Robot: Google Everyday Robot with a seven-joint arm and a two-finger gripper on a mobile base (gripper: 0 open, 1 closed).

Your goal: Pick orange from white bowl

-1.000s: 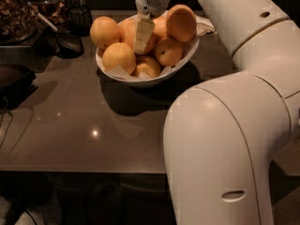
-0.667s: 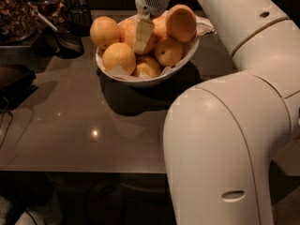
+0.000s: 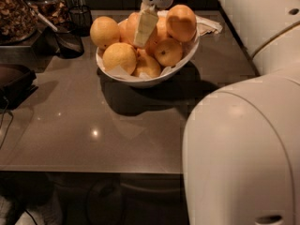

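The white bowl (image 3: 140,81) stands at the back middle of the grey-brown table, lined with crumpled white paper and piled with several fruits. The orange (image 3: 181,22), large and deep orange, sits at the top right of the pile. Paler yellow-orange fruits (image 3: 105,32) lie on the left side and a smaller one with a dark stem dot (image 3: 168,52) lies at the front. My gripper (image 3: 143,32) is rising from the middle of the pile, just left of the orange, in front of the fruits behind it.
My white arm (image 3: 243,144) fills the right side and lower right of the view. A dark tray of dried pieces (image 3: 16,13), a black cup (image 3: 80,18) and a dark scoop (image 3: 65,42) stand at the back left. A dark object (image 3: 14,83) lies at the left edge. The table's front edge (image 3: 93,171) runs across below.
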